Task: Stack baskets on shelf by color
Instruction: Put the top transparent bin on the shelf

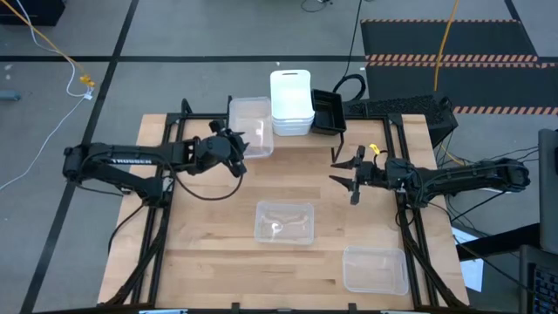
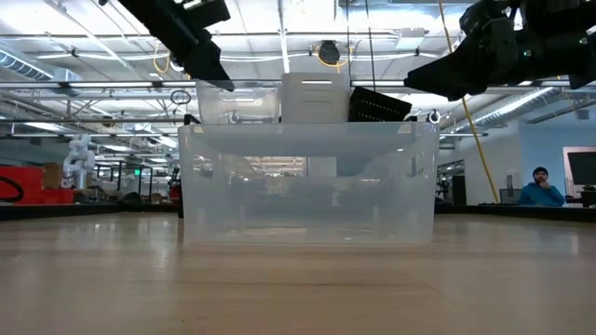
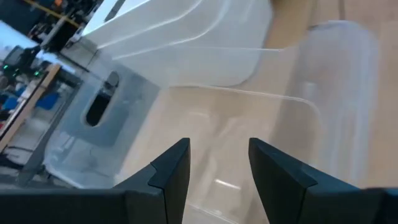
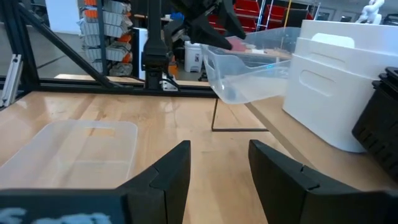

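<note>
Hovering at the clear basket point(image 1: 250, 126) on the shelf point(image 1: 292, 139), at twelve o'clock on the table point(image 1: 209, 253), the left gripper point(image 1: 234, 150) has fingers spread, empty. The white stack point(image 1: 291, 102) sits just beside it, the black basket point(image 1: 329, 111) tilted next. The right gripper point(image 1: 349, 177) hangs released at three o'clock. Two clear baskets point(image 1: 283, 221) and point(image 1: 376, 269) rest on the table, centre and five o'clock.

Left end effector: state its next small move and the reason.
Probably pull back off the clear basket: the left end effector is open at its near rim, the basket already on the shelf beside the white stack; two clear baskets wait.
</note>
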Motion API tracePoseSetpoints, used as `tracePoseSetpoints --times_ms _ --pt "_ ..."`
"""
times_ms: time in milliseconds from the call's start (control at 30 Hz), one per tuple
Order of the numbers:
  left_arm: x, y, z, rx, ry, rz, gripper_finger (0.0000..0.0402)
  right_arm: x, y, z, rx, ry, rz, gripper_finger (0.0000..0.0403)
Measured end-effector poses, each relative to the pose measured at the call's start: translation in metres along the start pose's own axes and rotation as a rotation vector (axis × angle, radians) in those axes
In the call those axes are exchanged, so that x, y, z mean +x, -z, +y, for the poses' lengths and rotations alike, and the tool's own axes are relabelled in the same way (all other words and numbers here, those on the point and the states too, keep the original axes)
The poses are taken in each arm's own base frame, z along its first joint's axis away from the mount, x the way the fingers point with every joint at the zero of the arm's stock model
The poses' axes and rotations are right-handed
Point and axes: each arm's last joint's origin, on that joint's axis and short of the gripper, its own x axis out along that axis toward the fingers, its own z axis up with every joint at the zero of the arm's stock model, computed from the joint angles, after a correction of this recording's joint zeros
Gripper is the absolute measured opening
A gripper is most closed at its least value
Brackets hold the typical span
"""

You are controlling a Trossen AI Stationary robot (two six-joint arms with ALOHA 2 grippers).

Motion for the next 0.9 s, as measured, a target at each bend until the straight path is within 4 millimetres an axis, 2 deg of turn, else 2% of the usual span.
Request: tracePoseSetpoints --times_ms 567,767,900 --pt "0.018 0.002 0.04 -0.019 -0.178 0.0 0.0165 0.0 -0.001 0.0 0.003 0.0 -0.008 0.0155" --pt "0.013 -0.001 0.04 -0.004 -0.178 -0.032 0.0165 0.0 -0.001 0.0 0.0 0.0 -0.008 0.0155" --pt "0.007 -0.004 0.032 0.006 -0.143 -0.05 0.0165 0.0 0.0 0.0 -0.009 -0.001 0.004 0.0155"
